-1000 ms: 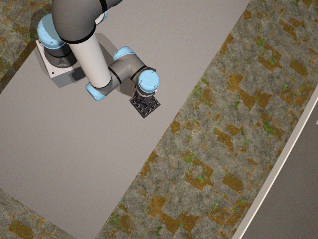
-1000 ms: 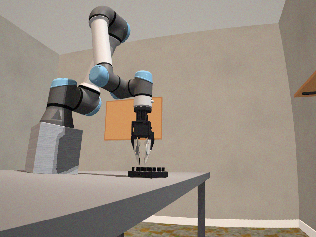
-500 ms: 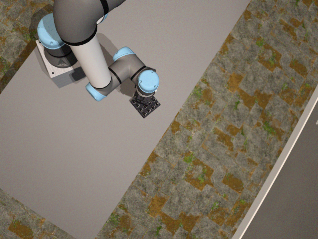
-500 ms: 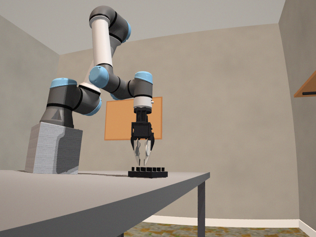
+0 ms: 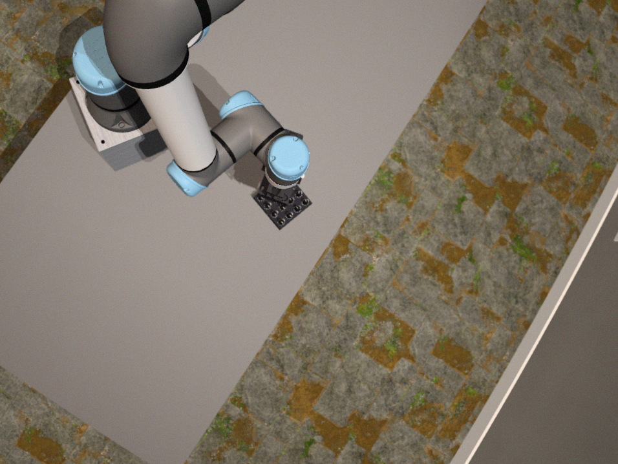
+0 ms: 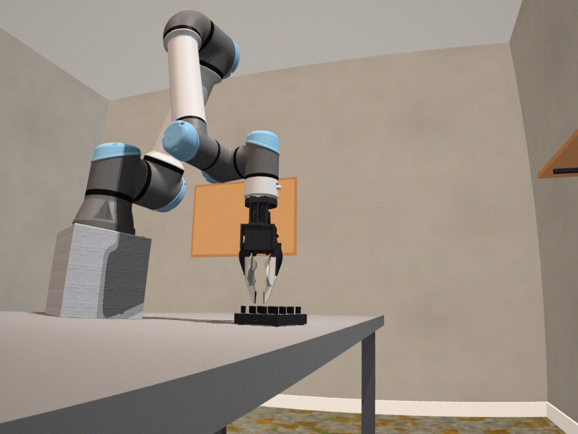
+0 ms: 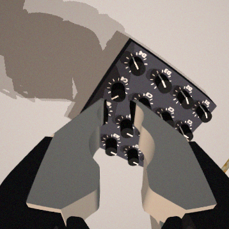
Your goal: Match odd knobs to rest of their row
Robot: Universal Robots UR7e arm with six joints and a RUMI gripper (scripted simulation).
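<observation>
While I hold the pincer [image 5: 281,196] [image 6: 259,301] [image 7: 118,101] upright just above the knob box [image 5: 280,226] [image 6: 292,320] [image 7: 145,75], its tips are slightly apart with nothing between them. Box lies flat on the table [image 5: 149,279] [image 6: 233,350] [image 7: 205,48], near the edge in the exterior view. Wrist view: C4 knob [image 7: 118,92] points off from C1 knob [image 7: 185,132], so I'd call C4 the odd one in its row; row D looks matched. Can't tell which knob I'm lined up on, B4 is mostly behind a finger [image 7: 71,153]

Risks: gap looks tight, so if I go down off-center a tip could land on a knob cap or nudge a good neighbor. Poor centering could make the grip slip mid-turn, and a sideways push could shift the box
</observation>
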